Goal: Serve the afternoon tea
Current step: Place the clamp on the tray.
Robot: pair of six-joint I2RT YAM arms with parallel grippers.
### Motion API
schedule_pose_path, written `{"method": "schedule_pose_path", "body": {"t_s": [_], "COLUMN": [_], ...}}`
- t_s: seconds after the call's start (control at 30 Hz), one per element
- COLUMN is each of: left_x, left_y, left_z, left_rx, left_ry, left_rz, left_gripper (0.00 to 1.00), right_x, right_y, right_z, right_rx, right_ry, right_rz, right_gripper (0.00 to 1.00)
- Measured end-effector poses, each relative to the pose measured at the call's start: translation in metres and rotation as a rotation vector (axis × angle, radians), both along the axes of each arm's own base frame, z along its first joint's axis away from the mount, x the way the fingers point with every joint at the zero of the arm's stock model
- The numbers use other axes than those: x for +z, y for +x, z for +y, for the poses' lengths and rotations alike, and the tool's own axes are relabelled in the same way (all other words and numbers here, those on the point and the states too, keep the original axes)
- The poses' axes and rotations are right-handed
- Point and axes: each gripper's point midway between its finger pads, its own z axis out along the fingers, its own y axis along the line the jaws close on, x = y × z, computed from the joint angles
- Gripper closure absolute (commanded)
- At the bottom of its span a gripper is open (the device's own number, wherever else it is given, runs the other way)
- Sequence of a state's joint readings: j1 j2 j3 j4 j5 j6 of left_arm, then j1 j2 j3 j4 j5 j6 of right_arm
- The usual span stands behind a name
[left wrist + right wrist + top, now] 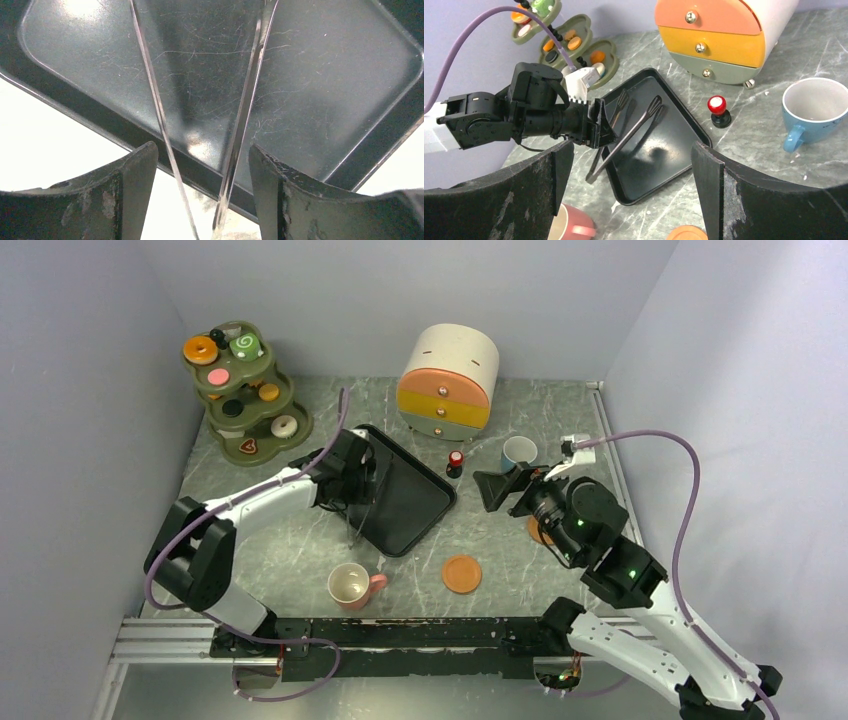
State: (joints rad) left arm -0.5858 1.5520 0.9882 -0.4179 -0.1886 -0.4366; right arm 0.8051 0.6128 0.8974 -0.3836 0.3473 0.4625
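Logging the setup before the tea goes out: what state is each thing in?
black tray: flat, holding only the tongs.
tongs: at a slant, arms spread.
left gripper: jaws open, tongs between them.
right gripper: jaws open, empty.
pink cup: upright, empty.
blue cup: upright, empty.
drawer chest: all drawers shut.
tiered stand: loaded with pastries.
orange saucer: bare.

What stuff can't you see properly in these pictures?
- Top view: an orange saucer is mostly hidden under the right arm.
- Right wrist view: the pink cup is cut off by the bottom edge and a finger.
- Left wrist view: the table beside the black tray is washed out white.
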Motion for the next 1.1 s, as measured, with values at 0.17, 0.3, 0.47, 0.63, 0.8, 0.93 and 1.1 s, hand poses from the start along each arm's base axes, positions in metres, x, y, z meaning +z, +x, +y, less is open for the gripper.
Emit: {"method": "schedule_pose_path", "body": {"t_s": [0.17, 0.3, 0.47, 0.63, 0.8, 0.93, 1.1], "left_x": [0.005, 0.005, 0.013, 0.038, 0.067, 0.074, 0.074], "left_y": [0.001, 0.000, -0.001, 0.005, -0.001, -0.017, -0.038], "left_z": [0.000, 0.002, 0.006, 0.002, -0.013, -0.035, -0.062], "left_rx": [0.010, 0.015, 0.020, 0.000, -0.054, -0.130, -0.225], "left_ry": [-0.010, -0.001, 0.004, -0.017, -0.047, -0.073, -0.095], "left_rz": [-0.013, -0.012, -0.025, -0.076, -0.136, -0.143, -0.129], "left_gripper": [0.28, 0.28, 0.30, 0.40, 0.44, 0.46, 0.47], "right_x": [0.005, 0.006, 0.007, 0.007, 0.007, 0.007, 0.005], "right_y": [-0.001, -0.001, -0.002, -0.002, -0.002, -0.001, 0.001], "right_z": [-0.001, -0.002, -0.002, -0.003, -0.003, -0.003, 0.000], "right_rx": [-0.001, 0.000, 0.000, -0.001, -0.004, -0.004, -0.001], "right_ry": [0.013, 0.016, 0.019, 0.018, 0.018, 0.018, 0.011], "right_rz": [-0.017, -0.020, -0.023, -0.023, -0.023, -0.023, -0.015], "right_gripper": [0.09, 0.09, 0.09, 0.09, 0.09, 0.09, 0.09]}}
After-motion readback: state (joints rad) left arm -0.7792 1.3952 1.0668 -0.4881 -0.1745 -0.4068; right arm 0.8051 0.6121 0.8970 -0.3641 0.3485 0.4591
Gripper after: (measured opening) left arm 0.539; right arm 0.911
